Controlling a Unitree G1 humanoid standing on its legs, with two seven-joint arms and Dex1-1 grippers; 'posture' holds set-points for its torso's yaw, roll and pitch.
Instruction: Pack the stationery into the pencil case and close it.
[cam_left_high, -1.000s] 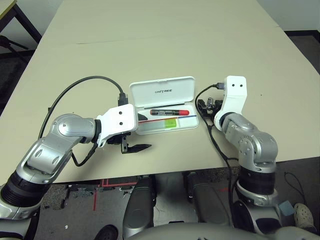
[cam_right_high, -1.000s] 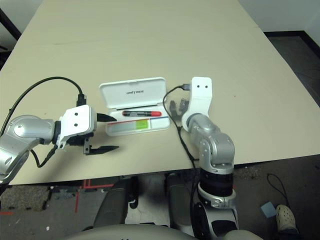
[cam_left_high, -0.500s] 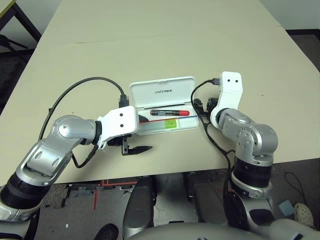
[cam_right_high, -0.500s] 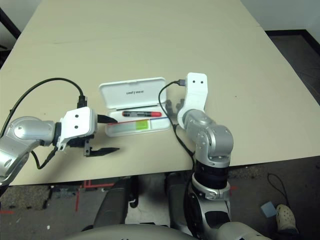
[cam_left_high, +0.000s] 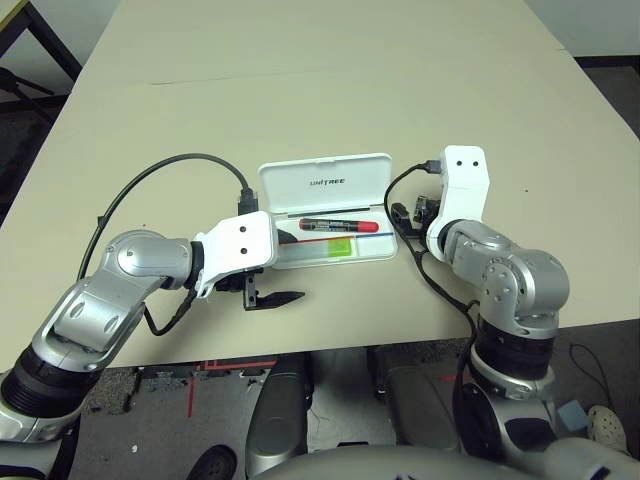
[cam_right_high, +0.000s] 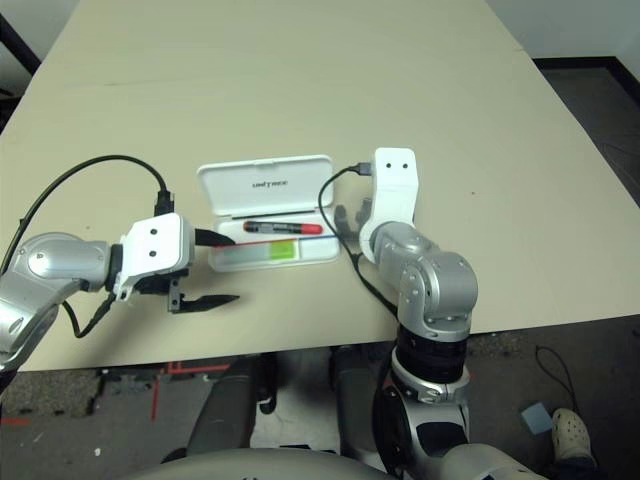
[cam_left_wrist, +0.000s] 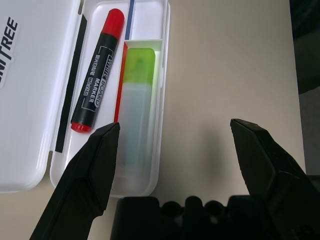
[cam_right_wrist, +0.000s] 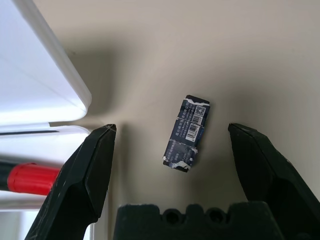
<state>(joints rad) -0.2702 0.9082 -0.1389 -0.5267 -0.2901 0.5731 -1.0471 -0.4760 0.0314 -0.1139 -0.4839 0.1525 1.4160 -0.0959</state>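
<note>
Pencil case (cam_left_high: 325, 210) open on table (cam_left_high: 300, 90), marker (cam_left_wrist: 96, 70) and highlighter (cam_left_wrist: 136, 110) inside. Dark stubby piece (cam_right_wrist: 186, 133) just beside case's right end. Right gripper (cam_right_wrist: 172, 145) wide, straddling piece; left gripper (cam_left_wrist: 175, 145) wide, empty. Risk: small flat piece slipping from fingertips, skidding against case.

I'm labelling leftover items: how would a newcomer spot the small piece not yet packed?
Find the open white pencil case mid-table. Just off its right-hand end, on bare tabletop, lies the small dark piece, between the right gripper's open fingers. Unlike the marker and highlighter inside, it's stubby, with a barcode label.
</note>
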